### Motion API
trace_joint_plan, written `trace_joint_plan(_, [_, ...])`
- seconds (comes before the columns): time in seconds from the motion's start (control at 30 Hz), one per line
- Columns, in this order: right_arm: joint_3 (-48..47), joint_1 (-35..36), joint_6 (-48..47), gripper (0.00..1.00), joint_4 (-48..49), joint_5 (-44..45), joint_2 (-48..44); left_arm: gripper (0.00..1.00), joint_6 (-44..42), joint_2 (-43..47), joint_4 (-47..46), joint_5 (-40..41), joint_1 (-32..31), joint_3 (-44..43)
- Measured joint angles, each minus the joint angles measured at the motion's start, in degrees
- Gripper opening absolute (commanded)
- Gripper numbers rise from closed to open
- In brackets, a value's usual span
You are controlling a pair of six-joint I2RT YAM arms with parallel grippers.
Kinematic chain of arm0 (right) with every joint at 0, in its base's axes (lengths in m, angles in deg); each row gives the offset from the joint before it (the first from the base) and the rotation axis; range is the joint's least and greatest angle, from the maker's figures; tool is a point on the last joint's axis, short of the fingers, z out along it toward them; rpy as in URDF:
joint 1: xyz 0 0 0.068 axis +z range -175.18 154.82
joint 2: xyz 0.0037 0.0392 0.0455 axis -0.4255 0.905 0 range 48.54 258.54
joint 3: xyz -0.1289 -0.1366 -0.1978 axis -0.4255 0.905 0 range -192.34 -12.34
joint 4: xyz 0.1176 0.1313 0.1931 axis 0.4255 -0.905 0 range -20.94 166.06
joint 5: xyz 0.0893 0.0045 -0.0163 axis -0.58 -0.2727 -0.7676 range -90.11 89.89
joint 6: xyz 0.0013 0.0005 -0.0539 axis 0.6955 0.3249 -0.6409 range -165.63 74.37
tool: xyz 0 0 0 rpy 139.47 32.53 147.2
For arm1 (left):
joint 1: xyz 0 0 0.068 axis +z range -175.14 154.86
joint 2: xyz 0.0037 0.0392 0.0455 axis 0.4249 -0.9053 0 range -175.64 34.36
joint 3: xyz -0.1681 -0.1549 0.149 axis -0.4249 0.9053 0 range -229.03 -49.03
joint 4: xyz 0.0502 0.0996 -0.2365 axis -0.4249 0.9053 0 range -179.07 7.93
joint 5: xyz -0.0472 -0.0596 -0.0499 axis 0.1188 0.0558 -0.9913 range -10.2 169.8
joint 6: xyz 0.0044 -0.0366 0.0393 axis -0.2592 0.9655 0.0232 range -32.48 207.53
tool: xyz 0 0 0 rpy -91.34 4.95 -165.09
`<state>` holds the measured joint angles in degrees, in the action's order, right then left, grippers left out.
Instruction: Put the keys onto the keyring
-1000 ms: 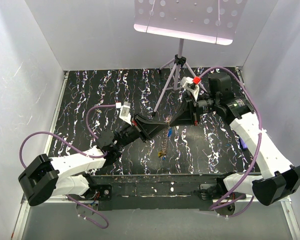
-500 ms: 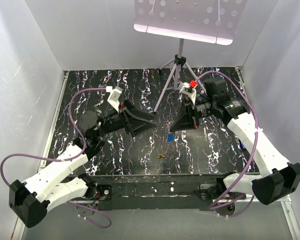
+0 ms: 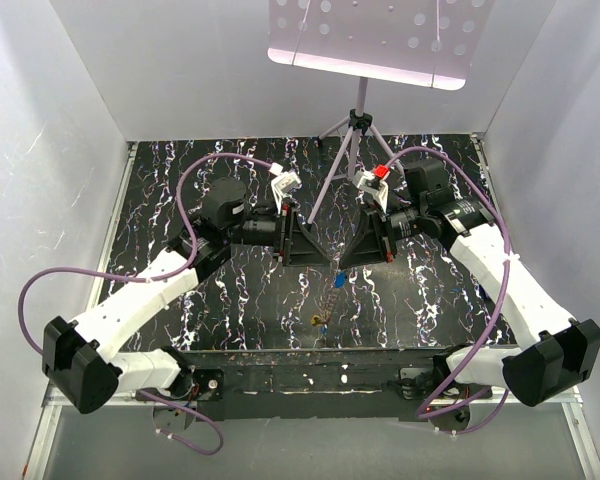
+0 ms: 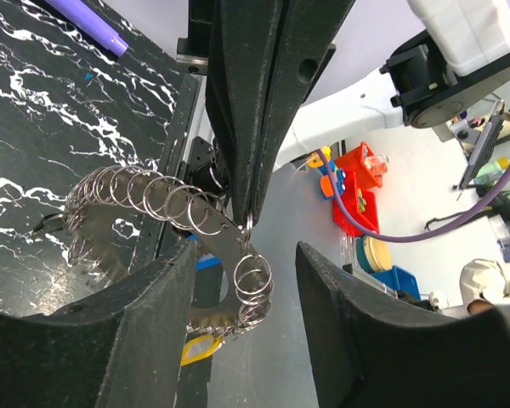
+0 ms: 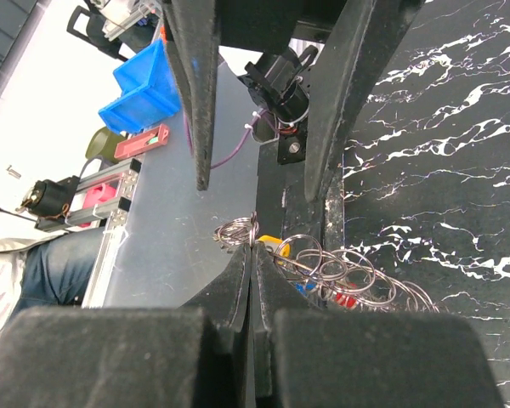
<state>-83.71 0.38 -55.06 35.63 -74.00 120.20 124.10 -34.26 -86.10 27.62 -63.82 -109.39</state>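
Right gripper (image 5: 253, 253) is clamped tight, fingers pressed together on the keyring (image 4: 225, 242), pinching its thin wire near the end where the last loops sit. That keyring dangles below the pinch, a curved strip strung with a row of wire loops, up over the middle of the table and closer to the near edge than the far one. Hanging off it are the keys: a yellow head (image 4: 200, 348) lowest, a blue one (image 3: 337, 283) higher up, a red one (image 5: 344, 299) tucked among the loops. Whether the lowest key touches the surface, I can't tell.

Left gripper (image 4: 245, 257) faces it head-on, jaws about half open, holding nothing. From the left wrist the keyring hangs in the gap between its fingers; contact with either finger can't be made out.

Underneath, the table (image 3: 180, 180) is black with white marbled veins, running edge to edge. A purple stick (image 4: 93, 21) lies on it. At the far edge stands a tripod (image 3: 352, 135) carrying a pale perforated panel (image 3: 370, 40). White walls (image 3: 70, 150) close in the left, right and far sides. Purple cables (image 3: 210, 165) loop off both arms.
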Motion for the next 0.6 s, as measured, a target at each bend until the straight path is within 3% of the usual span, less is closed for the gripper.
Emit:
trace_joint_plan(0.37, [0.02,0.24,-0.02,0.01,-0.04,0.0,0.44,0.36,-1.81,-4.46,2.51,-3.06,-0.79,-2.89])
trace_joint_plan(0.5, [0.02,0.35,0.0,0.01,-0.04,0.04,0.61,0.27,-2.12,-5.64,3.1,-3.65,-1.73,-3.8])
trace_joint_plan(0.6, [0.02,0.35,0.0,0.01,-0.04,0.07,0.61,0.12,-2.14,-6.58,3.08,-4.28,-2.45,-4.68])
